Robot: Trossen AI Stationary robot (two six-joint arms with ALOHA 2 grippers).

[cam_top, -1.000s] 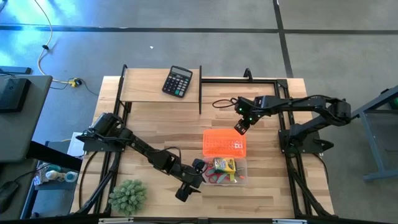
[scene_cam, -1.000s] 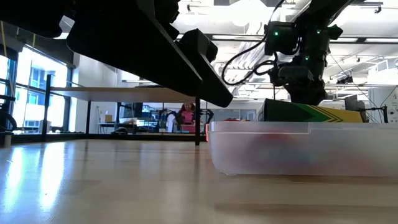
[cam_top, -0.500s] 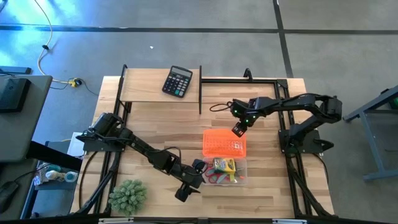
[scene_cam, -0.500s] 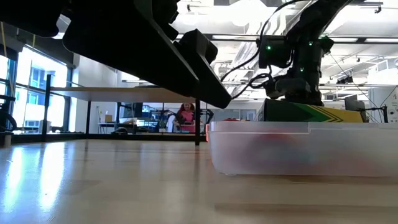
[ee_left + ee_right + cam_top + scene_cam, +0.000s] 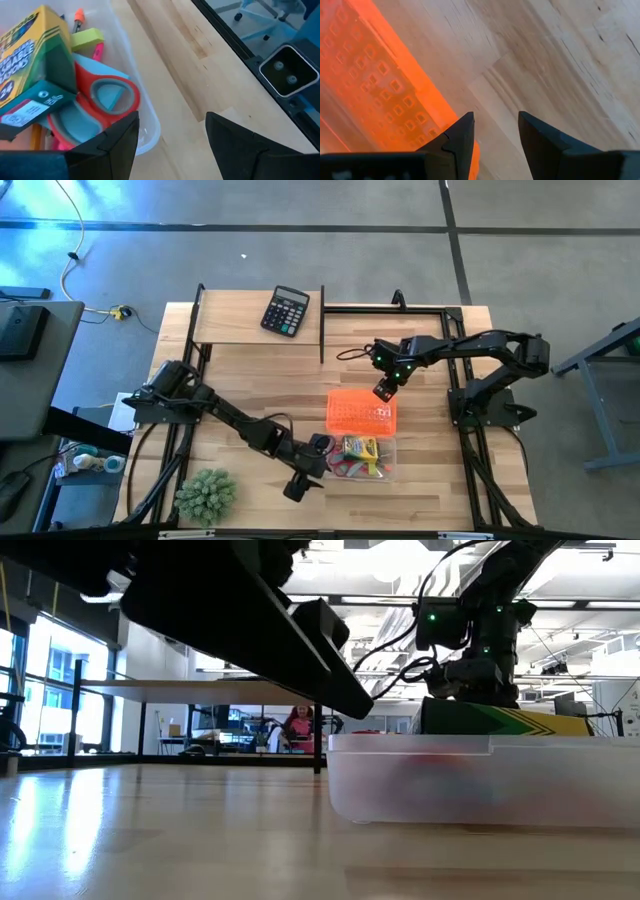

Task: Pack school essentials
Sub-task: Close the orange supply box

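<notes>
A clear plastic box (image 5: 362,456) stands near the table's front. It holds a yellow-green crayon box (image 5: 30,55), red-handled scissors (image 5: 107,97) on a blue pad, and a pink pen (image 5: 97,50). Its orange lid (image 5: 360,412) lies flat on the table just beyond it. My left gripper (image 5: 172,145) is open at the box's near left corner (image 5: 150,132), one finger over the box and the other over bare table. My right gripper (image 5: 496,135) points down, open, at the lid's far right corner (image 5: 455,125). My left gripper has one finger (image 5: 117,140) right at the clear box's corner wall; whether it touches the wall I cannot tell. My right gripper has one finger (image 5: 462,135) at the orange lid's edge; the finger hides that spot, so whether it touches cannot be told.
A black calculator (image 5: 285,311) lies on the raised shelf at the far left. A spiky green plant (image 5: 205,493) stands at the near left corner. Black frame rails (image 5: 400,308) run along the far and side edges. Bare wood lies right of the lid.
My right gripper has come down and a little toward the table's near edge, ending low over the orange lid's far right corner. In the low view the clear box has shifted slightly toward the table's near edge.
</notes>
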